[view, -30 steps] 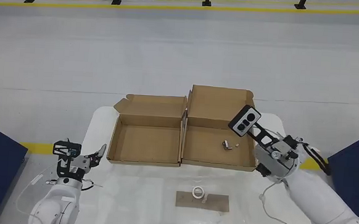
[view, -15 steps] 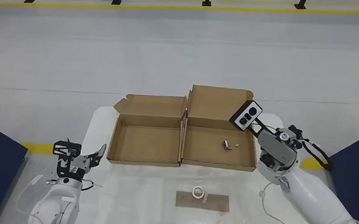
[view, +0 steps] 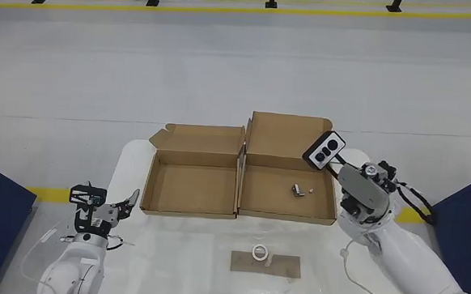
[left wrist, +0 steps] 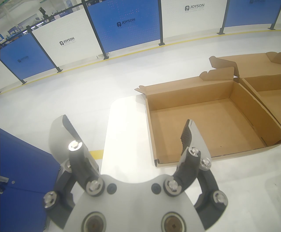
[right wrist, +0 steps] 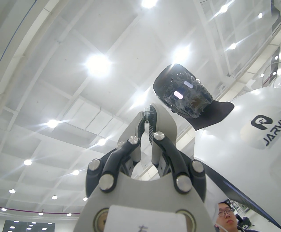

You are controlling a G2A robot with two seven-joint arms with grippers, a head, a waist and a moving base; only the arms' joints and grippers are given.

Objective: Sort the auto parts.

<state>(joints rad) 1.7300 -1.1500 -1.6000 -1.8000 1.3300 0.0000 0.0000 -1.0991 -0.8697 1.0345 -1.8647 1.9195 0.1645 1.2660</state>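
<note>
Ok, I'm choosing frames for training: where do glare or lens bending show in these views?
Right wrist view: ceiling lamps flare into starbursts behind the right claw, shut on a small part. Left wrist view: the wide lens bows the yellow floor line. Top view: even light on the table, no hot spots.

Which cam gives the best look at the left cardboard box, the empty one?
Left wrist view: the left box sits large just past the open left gripper, with its floor and walls bare. Top view shows the box whole but small, beside the right box. Right wrist view faces the ceiling.
</note>
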